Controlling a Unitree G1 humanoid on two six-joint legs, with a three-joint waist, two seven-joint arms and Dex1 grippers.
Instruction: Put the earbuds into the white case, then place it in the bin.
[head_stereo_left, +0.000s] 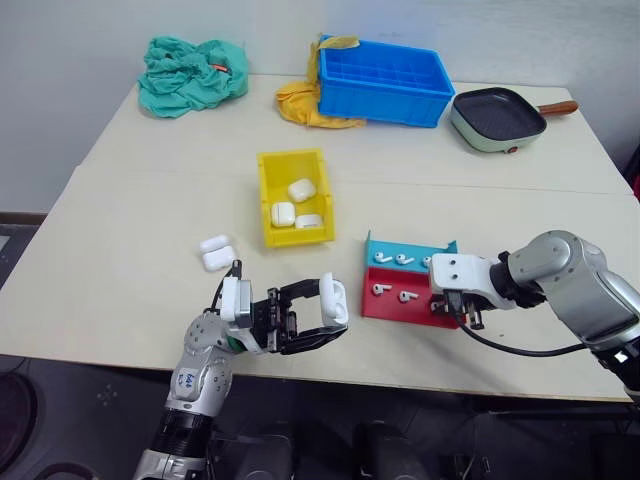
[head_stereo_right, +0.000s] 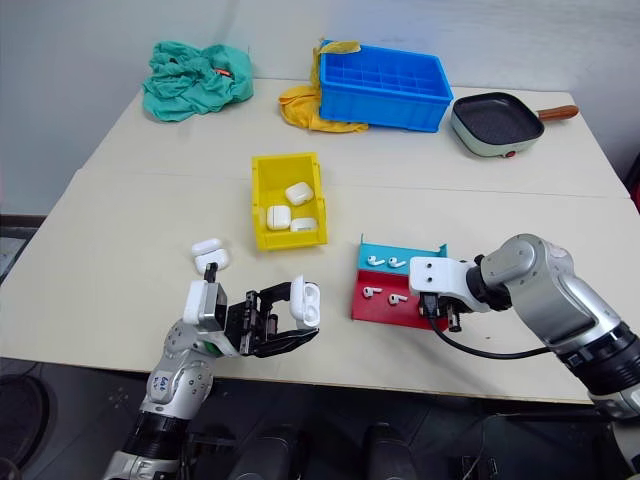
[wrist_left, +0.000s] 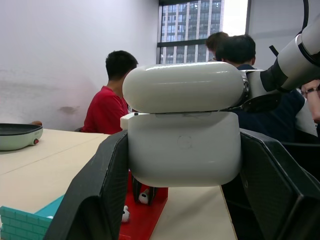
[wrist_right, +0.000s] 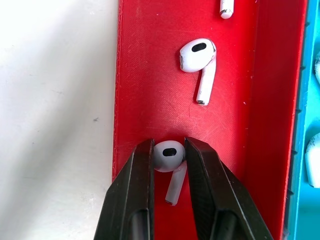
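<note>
My left gripper (head_stereo_left: 322, 318) is shut on the white case (head_stereo_left: 334, 300), held well above the front part of the table. In the left wrist view the case (wrist_left: 183, 155) sits between the black fingers with its lid (wrist_left: 183, 87) swung open. My right gripper (wrist_right: 167, 144) points down into the red tray (wrist_right: 145, 75), its fingers closed against both sides of one earbud (wrist_right: 168, 156) that lies on the tray floor. Another earbud (wrist_right: 197, 57) lies further along the tray. The yellow bin (head_stereo_left: 268, 200) stands at mid-table with three white cases inside.
A shallow blue tray (head_stereo_left: 385, 247) with earbuds adjoins the red one. One more white case lies open left of the bin. At the back are a blue crate (head_stereo_left: 380, 85), a green cloth (head_stereo_left: 190, 72), a yellow cloth (head_stereo_left: 300, 105) and a pan (head_stereo_left: 497, 118). People sit beyond the table.
</note>
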